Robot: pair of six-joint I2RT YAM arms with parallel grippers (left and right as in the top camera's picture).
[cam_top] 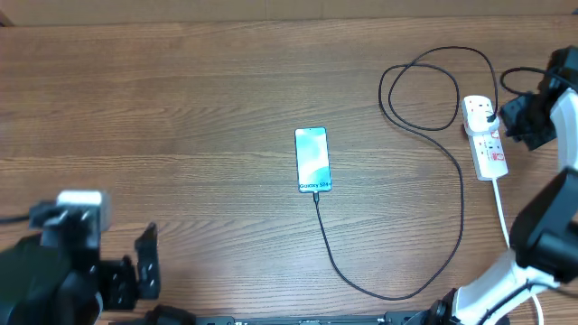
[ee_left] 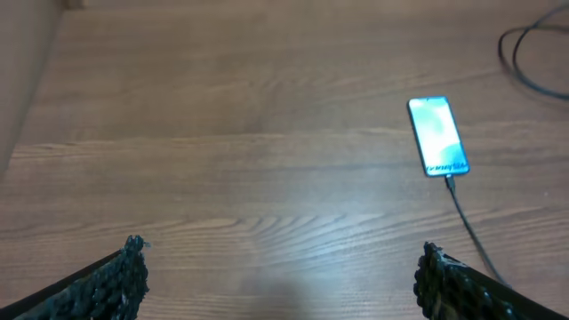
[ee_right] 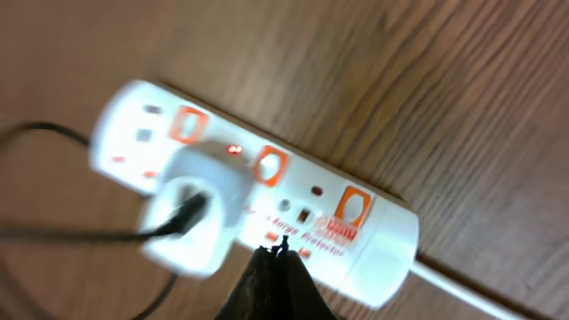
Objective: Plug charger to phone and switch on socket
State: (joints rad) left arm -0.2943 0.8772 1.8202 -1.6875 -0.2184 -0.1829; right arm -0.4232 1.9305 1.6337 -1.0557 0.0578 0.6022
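A wooden desk (cam_top: 181,108) seen from above, with two robot arms at its near edge. At lower left, the left pincer (cam_top: 147,262) hovers over bare wood. Its wrist view shows the two fingers (ee_left: 124,283) spread wide apart with nothing between them. One phone (cam_top: 312,160) lies flat at the centre, its blue-teal screen lit. One charger (cam_top: 319,215), a thin black cable, enters the phone's bottom edge, sweeps right and loops up to the one socket (cam_top: 485,140), a white strip near the right edge. The right wrist view shows most closely the strip's three orange-red switches and the white plug block (ee_right: 191,222) seated in it, though this view is blurred. The right pincer (ee_right: 277,258) has its fingers pressed together into one dark wedge at the strip's edge. Whether it touches the strip is unclear. The strip's white cord (cam_top: 501,212) runs down out of frame.
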